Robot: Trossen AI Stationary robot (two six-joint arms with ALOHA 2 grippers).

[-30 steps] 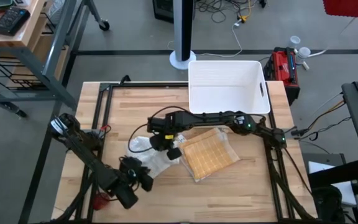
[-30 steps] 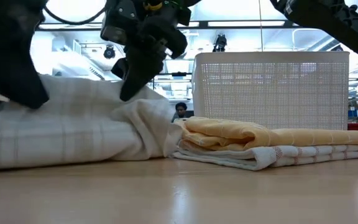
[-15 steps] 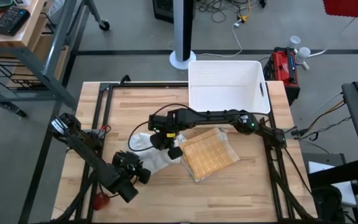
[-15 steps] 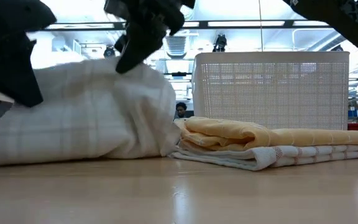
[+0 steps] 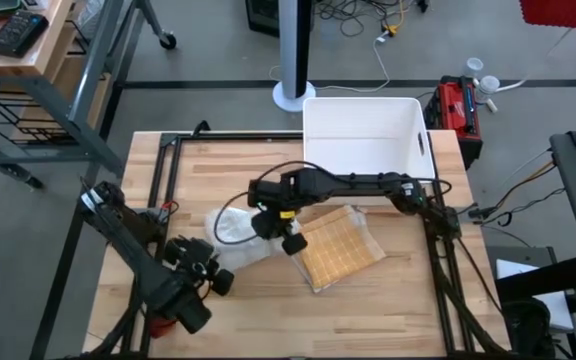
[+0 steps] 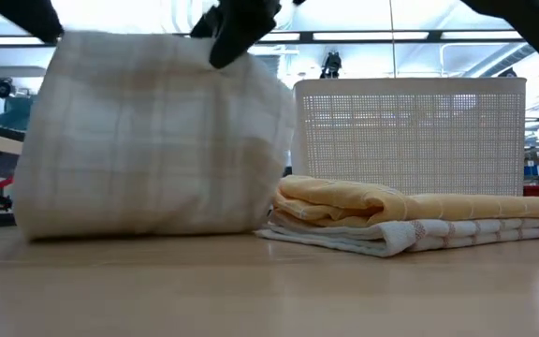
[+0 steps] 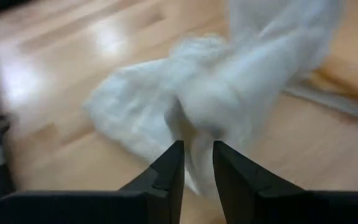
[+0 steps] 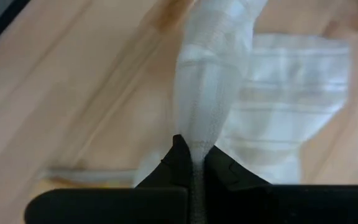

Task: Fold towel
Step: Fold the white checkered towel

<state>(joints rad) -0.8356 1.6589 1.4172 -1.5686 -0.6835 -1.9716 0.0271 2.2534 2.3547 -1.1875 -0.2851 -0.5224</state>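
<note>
A white towel with faint checks (image 6: 157, 131) hangs as a spread sheet between my two grippers, and its lower edge (image 6: 138, 229) rests on the wooden table. In the high view the white towel (image 5: 233, 232) lies left of centre. My left gripper (image 7: 197, 163) is shut on the towel's near-left part. My right gripper (image 8: 194, 158) is shut on its far-right part. A folded yellow towel (image 5: 335, 247) lies flat on the table to the right of the white one. My left gripper pinches a bunched part of the towel (image 7: 199, 127) between its two fingers, slanting down from the near left. Several layers are gathered there. The cloth hangs below the fingers and reaches the table. My right gripper pinches a narrow gathered fold of the towel (image 8: 197, 134) between its two fingers, slanting down from the right. The cloth runs down from the fingers in a drawn strip and widens toward the table.
A white perforated basket (image 5: 368, 135) stands at the table's far edge, behind the yellow towel (image 6: 382, 211). Dark frame rails (image 5: 168, 190) run along the table's left and right sides. Bare wood lies along the near edge (image 5: 348, 320).
Both grippers have risen, shut on the towel all the while. The towel's upper part has been lifted from a low heap and has spread out into a hanging sheet, while its lower edge has stayed on the table.
</note>
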